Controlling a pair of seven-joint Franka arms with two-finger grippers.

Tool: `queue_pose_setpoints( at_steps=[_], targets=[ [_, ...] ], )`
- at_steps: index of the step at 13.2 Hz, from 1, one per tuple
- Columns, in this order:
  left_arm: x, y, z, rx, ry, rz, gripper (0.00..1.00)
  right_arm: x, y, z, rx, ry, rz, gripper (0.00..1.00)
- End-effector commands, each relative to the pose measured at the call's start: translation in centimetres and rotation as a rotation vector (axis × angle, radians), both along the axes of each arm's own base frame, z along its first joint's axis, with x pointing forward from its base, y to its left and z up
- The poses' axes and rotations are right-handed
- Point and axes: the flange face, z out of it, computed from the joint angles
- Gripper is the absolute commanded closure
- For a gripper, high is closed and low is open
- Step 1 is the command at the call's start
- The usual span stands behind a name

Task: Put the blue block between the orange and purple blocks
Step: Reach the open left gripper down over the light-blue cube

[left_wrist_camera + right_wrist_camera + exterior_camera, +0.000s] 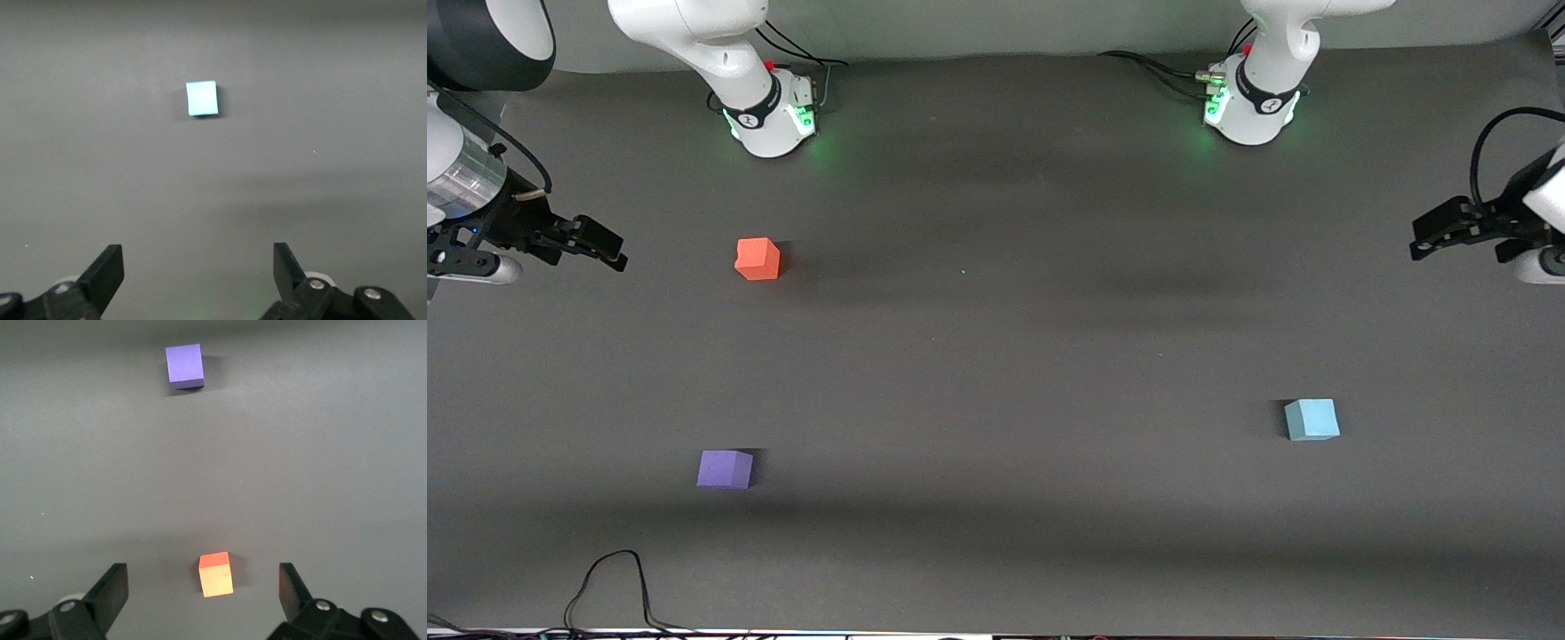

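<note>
A: Left wrist view, status?
B: Left gripper [199,270] fingers apart, blue block [202,98] on table [333,167] well ahead.
A: Right?
B: Right gripper [203,590] fingers apart; orange block [215,574] between, untouched; purple block [185,365] well ahead.

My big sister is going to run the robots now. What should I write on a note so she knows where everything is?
Left end effector: open, empty, up in the air at the left arm's end of the table, starting toward the blue block.
Right end effector: open, empty, up at the right arm's end, above the table near the orange block.
Blue block: alone on the table toward the left arm's end, untouched.
Orange block and purple block: toward the right arm's end, well apart, purple nearer the front camera.
Done: nothing yet.
Left: pick up the blue block, carry it across, set it in the gap between orange and purple.
</note>
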Motion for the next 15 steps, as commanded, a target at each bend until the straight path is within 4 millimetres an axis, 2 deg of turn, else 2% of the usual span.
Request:
queue_pose_setpoints(
  at_steps=[1,4,6,9,13,15],
  targets=[
    [2.0,0.5,-1.1,0.004,-0.031,-0.002,0.00,-0.4,-0.1,0.2,-0.008,0.000,0.016,0.00],
    [5.3,1.8,-4.7,0.002,-0.034,0.018,0.00,-0.3,-0.1,0.1,-0.008,-0.001,0.018,0.00],
    [7.7,2.2,-9.7,0.002,-0.014,0.022,0.00,-0.3,-0.1,0.0,-0.009,0.000,0.016,0.00],
    [11.2,2.3,-18.8,0.000,0.010,0.021,0.00,-0.3,-0.1,-0.1,-0.009,0.002,0.016,0.00],
    [13.5,2.0,-29.6,-0.003,-0.045,0.021,0.00,-0.2,-0.1,-0.2,-0.009,-0.001,0.016,0.00],
    [13.9,1.4,-34.3,-0.003,-0.046,0.025,0.00,-0.2,-0.1,-0.2,-0.009,-0.001,0.016,0.00]
  ],
)
